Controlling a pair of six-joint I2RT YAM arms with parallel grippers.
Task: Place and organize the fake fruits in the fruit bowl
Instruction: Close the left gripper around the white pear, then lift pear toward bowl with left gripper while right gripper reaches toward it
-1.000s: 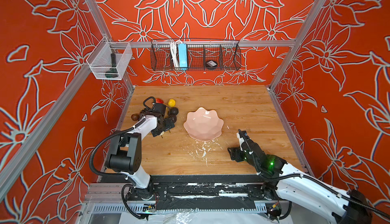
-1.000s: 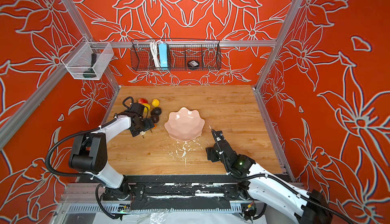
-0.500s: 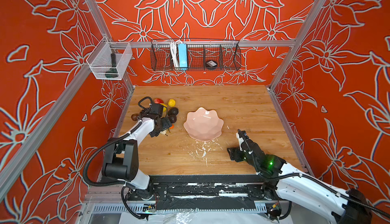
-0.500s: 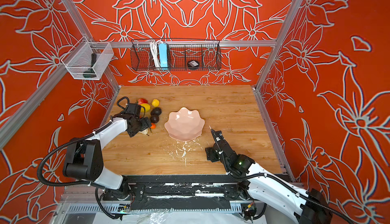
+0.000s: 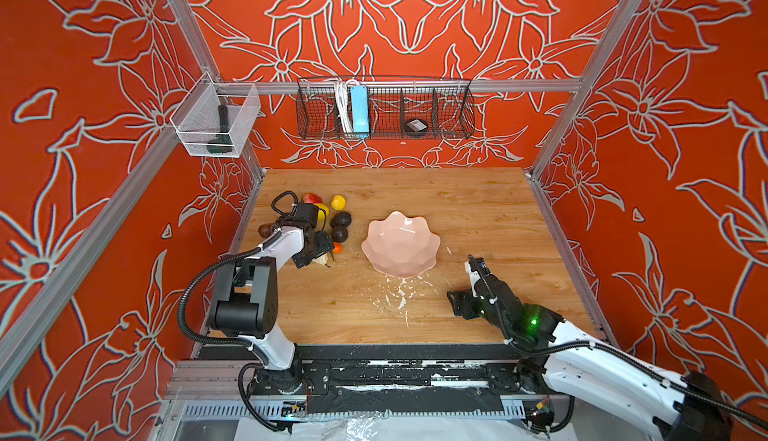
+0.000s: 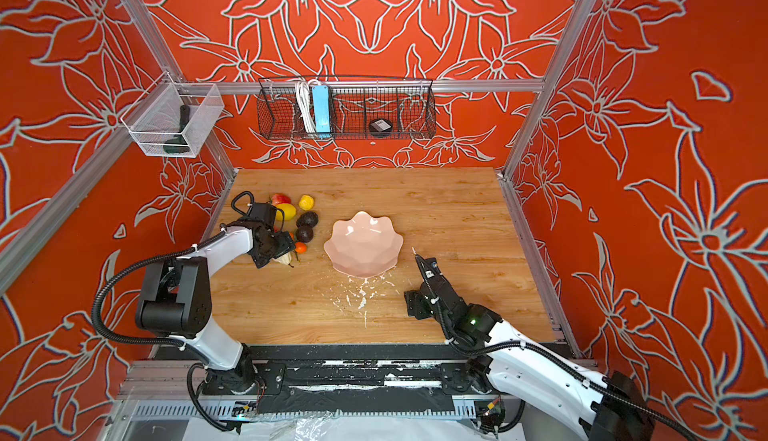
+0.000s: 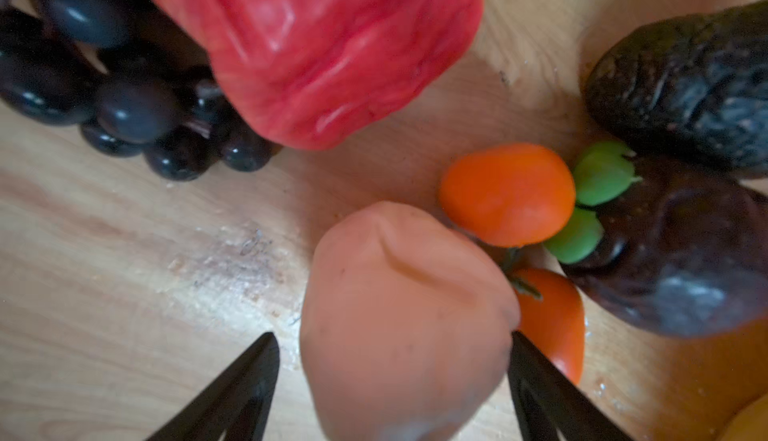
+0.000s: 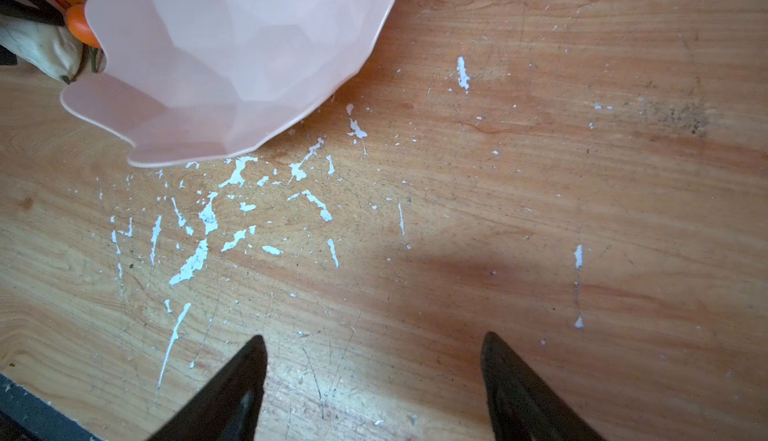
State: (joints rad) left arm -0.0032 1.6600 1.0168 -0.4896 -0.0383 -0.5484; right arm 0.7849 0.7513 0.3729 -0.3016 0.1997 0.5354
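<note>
Wood surface (image 5: 457, 210) inside red flower-print walls. The fruits (image 5: 340, 219) are all bunched at the far left, none in the bowl (image 5: 401, 248) yet. The bowl sits mid-surface, just right of the pile, empty.

My left gripper (image 7: 392, 334) is at the near edge of the pile, jaws apart and straddling a pale peach-coloured fruit (image 7: 403, 293). One finger (image 7: 536, 372) touches its side and the other shows a gap, so no grip yet. The fruit's long axis runs along the fingers, so they'd pinch across its narrow width, which looks good to me.

The small oranges (image 7: 507, 194) crowd it on the bowl side, right by the touching finger, and could get nudged. The avocados (image 7: 685, 86) lie just beyond. The red fruit (image 7: 316, 44) and grapes (image 7: 124, 106) are apart from the jaws.

My right gripper (image 8: 374, 337) is open and empty over bare wood near-right of the bowl, well apart from every fruit. The left arm is clearly nearer. I judge the step as pick-up; the carry then goes right to the bowl.
</note>
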